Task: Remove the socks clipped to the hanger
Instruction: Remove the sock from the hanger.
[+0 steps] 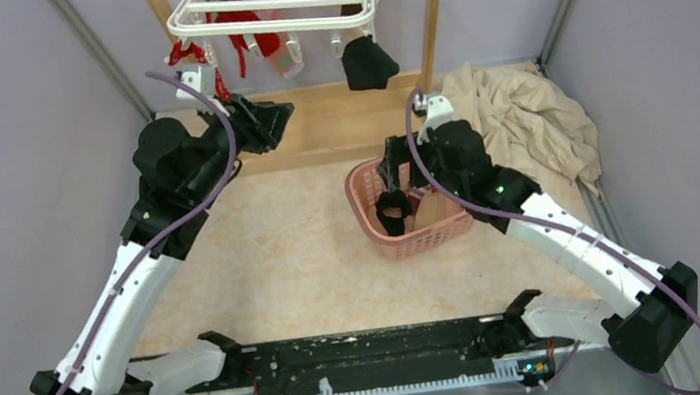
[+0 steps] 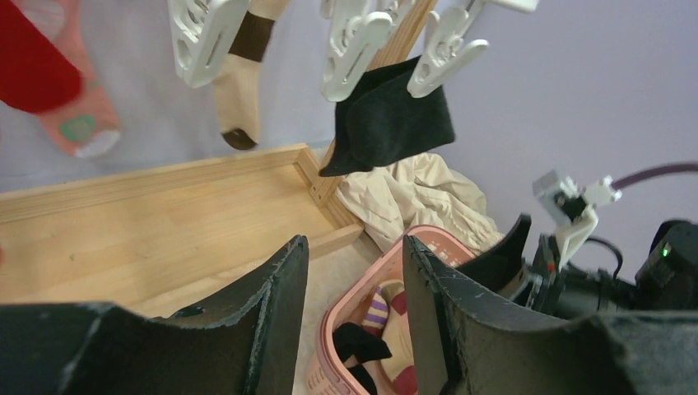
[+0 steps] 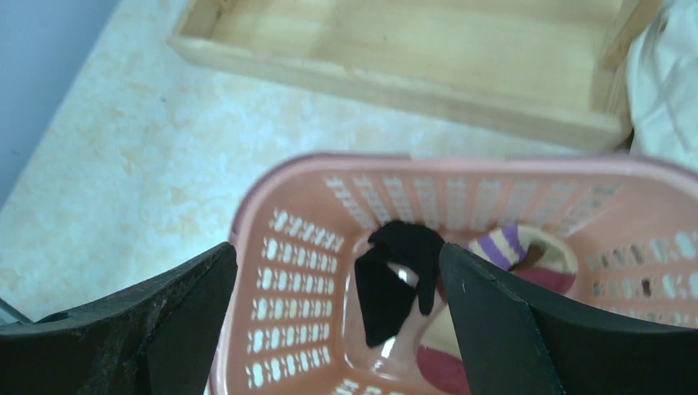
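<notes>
I'm looking at the table point(image 1: 273, 257), a mottled beige top. At its far edge sits a flat wooden base point(image 1: 347, 122), shaped like a shallow tray. The pink basket point(image 1: 422, 241) stands just in front of it, right of centre. A crumpled beige cloth point(image 1: 528, 120) lies in the far right corner, near the basket

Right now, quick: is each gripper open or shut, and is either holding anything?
Left gripper: open, holding nothing.
Right gripper: open, holding nothing, above the pink basket.
</notes>
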### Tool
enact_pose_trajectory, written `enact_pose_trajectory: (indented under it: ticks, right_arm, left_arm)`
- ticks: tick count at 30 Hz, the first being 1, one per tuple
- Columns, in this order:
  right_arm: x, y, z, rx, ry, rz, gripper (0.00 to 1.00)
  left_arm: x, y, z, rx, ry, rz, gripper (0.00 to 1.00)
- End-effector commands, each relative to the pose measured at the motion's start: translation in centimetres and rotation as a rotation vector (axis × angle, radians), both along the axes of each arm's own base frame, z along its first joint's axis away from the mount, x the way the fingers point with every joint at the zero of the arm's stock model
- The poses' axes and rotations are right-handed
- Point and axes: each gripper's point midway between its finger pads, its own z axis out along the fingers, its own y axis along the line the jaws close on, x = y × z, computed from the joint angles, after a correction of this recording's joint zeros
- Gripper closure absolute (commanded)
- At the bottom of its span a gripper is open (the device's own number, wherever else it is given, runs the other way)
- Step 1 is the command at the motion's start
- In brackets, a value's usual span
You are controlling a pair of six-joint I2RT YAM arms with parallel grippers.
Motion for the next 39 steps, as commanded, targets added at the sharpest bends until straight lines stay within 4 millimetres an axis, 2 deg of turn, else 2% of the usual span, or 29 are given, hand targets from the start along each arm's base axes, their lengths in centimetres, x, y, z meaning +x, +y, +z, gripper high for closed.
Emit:
enact_pose_trajectory:
  ticks: [1,9,15,19,21,22,23,28,35,39]
  right_arm:
    - [2.8,0.3,5.1,0.050,-0.117,-0.016,0.06]
    - [8.3,0.5,9.1,0.234,-0.235,0.050,0.08]
    - [11.1,-1.8,10.8,0.305,-0.290,0.035,0.08]
    - [11.9,-3.4,12.3,0.346,-0.350,0.044,0.07]
    - [11.6,-3.9,13.4,0.389,-0.400,0.086,0.07]
    - [11.4,-4.1,14.4,0.411,-0.442,0.105,0.07]
    - [11.3,-4.3,15.0,0.429,-0.463,0.118,0.07]
    - [11.7,-4.4,17.3,0.496,-0.536,0.147,0.06]
    - [14.4,-3.6,18.0,0.528,-0.541,0.179,0.06]
    - [15.3,-3.8,17.5,0.506,-0.543,0.169,0.06]
  left_arm:
    - [-1.4,0.1,-0.7,0.002,0.044,-0.024,0.48]
    - [-3.2,1.0,-1.8,0.022,0.079,-0.024,0.46]
    - [-4.4,1.6,-3.0,0.036,0.116,-0.028,0.44]
    - [-4.3,1.8,-4.2,0.065,0.146,-0.019,0.41]
    - [-4.3,1.8,-4.8,0.082,0.159,-0.017,0.27]
    - [-4.3,1.8,-5.1,0.089,0.163,-0.018,0.07]
    - [-4.3,1.8,-5.4,0.096,0.171,-0.018,0.02]
    - [-3.8,1.5,-6.4,0.113,0.196,-0.019,0.01]
    - [-3.6,1.4,-6.4,0.135,0.194,-0.022,0.01]
    - [-3.5,1.5,-6.3,0.144,0.187,-0.015,0.01]
